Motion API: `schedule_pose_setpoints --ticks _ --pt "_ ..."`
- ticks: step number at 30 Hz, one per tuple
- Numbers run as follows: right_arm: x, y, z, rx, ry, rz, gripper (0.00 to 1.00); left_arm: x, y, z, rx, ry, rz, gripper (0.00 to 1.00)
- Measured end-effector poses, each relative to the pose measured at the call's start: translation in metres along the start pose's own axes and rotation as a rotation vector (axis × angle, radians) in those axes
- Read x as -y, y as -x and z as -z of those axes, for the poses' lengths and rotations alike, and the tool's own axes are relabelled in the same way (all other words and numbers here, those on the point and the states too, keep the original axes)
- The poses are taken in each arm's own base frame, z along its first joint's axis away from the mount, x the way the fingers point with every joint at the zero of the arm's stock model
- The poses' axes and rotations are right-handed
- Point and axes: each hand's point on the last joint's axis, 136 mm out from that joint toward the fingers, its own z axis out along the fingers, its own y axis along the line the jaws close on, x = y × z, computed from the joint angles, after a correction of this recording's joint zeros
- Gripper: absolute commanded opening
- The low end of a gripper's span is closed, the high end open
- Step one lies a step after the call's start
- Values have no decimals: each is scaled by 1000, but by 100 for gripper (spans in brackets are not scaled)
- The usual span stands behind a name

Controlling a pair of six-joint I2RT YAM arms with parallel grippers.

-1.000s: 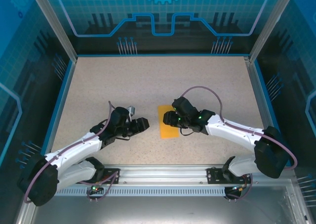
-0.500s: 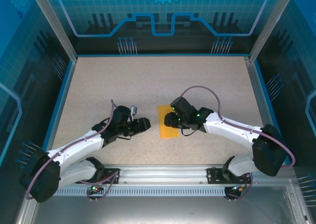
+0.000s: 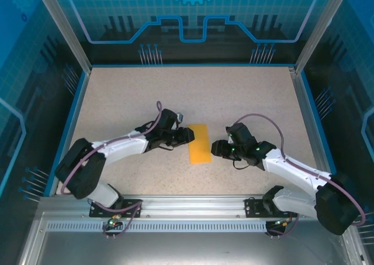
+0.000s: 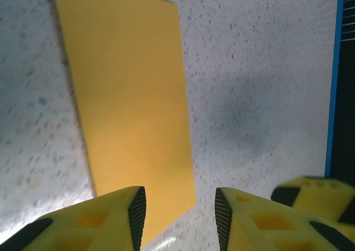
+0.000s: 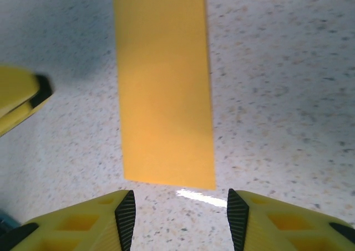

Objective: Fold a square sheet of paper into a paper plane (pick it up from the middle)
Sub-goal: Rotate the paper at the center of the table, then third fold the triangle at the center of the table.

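Left pincer (image 3: 188,135) has swung in beside the paper (image 3: 199,143), jaws apart and empty; right pincer (image 3: 215,149) has backed off to its right, likewise open and empty. We judge a fold just pressed: the paper lies flat on the desk (image 3: 128,95) as a narrow strip between them

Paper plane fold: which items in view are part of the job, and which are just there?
Job:
- sheet of paper, folded to a narrow rectangle, lying flat
- left end effector, open
- right end effector, open

Just there:
- speckled table
- blue border
- metal rail
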Motion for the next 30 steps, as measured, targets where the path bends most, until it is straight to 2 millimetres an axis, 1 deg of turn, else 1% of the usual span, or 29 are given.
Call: schedule_pose_setpoints --ticks 2,3,6,8,10,13,15,18,22,27,30 --pt "-5 -4 -3 -27 27 16 50 1 7 -10 -1 13 -4 40" --pt "-6 -6 -5 -46 39 22 50 3 11 -16 -3 18 -12 37" --pt "-8 -14 -12 -92 56 37 49 8 26 -32 0 29 -32 34" --pt "-9 -16 -14 -107 64 44 49 8 35 -40 8 45 -35 33" --pt "-11 -17 -16 -116 74 47 49 3 43 -44 16 62 -24 33" --pt "-14 -18 -18 -126 93 49 49 -14 49 -50 17 93 9 32" --pt "-14 -20 -21 -142 95 49 49 -26 51 -55 10 113 29 32" --pt "-10 -24 -29 -169 83 41 49 -38 49 -62 -13 127 51 32" --pt "-7 -27 -37 -196 67 33 50 -44 43 -68 -41 131 62 32" --pt "-7 -21 -48 -206 50 21 50 -49 45 -69 -42 125 73 32" --pt "-2 -17 -54 -213 32 5 50 -51 45 -68 -45 109 80 32"
